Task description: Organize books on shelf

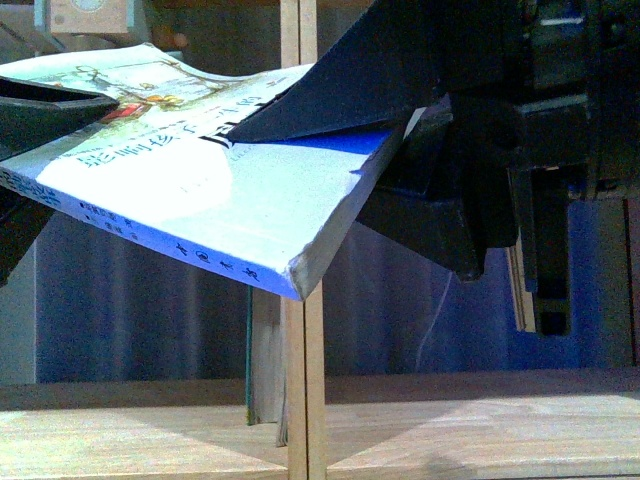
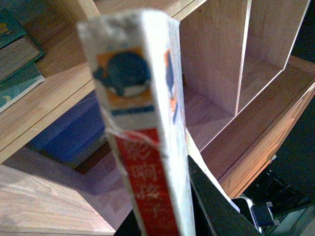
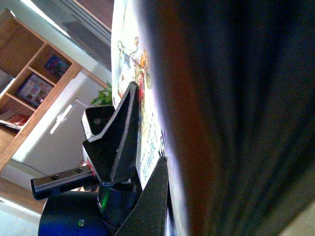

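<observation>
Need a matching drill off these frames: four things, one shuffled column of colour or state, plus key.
Things:
1. paperback
2. teal book
3. right gripper
4. shelf divider

States:
A. light wood, vertical
B. shut on the paperback's edge
C. dark cover, stands on the shelf board beside the divider
D. held tilted in the air

Pairs: 1-D, 2-C, 3-B, 4-A

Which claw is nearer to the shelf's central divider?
Right. In the front view the right claw, holding the paperback, overlaps the divider; the left claw grips the book's far left end.
</observation>
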Tool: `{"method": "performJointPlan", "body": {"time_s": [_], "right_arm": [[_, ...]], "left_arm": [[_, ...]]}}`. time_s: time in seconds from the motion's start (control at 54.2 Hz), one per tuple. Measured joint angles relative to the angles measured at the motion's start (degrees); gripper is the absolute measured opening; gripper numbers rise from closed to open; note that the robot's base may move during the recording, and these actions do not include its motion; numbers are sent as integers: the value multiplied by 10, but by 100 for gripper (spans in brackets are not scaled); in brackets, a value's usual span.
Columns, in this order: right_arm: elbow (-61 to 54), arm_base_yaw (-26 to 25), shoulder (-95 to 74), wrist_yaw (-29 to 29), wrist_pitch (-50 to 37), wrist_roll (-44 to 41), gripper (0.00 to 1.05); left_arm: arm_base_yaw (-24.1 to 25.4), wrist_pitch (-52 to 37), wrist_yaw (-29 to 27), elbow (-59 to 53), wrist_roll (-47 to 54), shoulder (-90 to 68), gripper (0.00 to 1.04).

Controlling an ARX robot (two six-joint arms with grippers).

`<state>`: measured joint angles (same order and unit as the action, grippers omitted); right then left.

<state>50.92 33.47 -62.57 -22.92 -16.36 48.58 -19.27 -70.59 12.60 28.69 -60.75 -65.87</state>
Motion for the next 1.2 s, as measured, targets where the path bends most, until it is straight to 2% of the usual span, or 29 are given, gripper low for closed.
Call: {"method": "performJointPlan", "body": {"time_s": [0.055,0.24,0.369,0.498,0.664,0.811,1.014,1.198], "right_arm": [[0,0,0,1,1,0,7],[0,-10,0,19,0,-2,28],[0,-35,0,65,-12,-32,44],[0,-87,-4,130,-34,-108,61],[0,-177,-27,212,-34,-205,82],[-13,-241,-53,259,-32,-277,99],[-25,-265,-60,276,-32,-329,96],[-124,-271,-8,284,-94,-445,69]], "left_arm": [[0,2,-1,0,0,1,7],[3,30,-7,0,6,12,7],[20,71,-14,4,34,29,7],[55,150,-31,16,99,58,7],[114,257,-61,34,232,97,7],[164,287,-66,40,375,118,7],[250,256,-49,40,562,101,7],[297,187,-18,41,725,30,7]]}}
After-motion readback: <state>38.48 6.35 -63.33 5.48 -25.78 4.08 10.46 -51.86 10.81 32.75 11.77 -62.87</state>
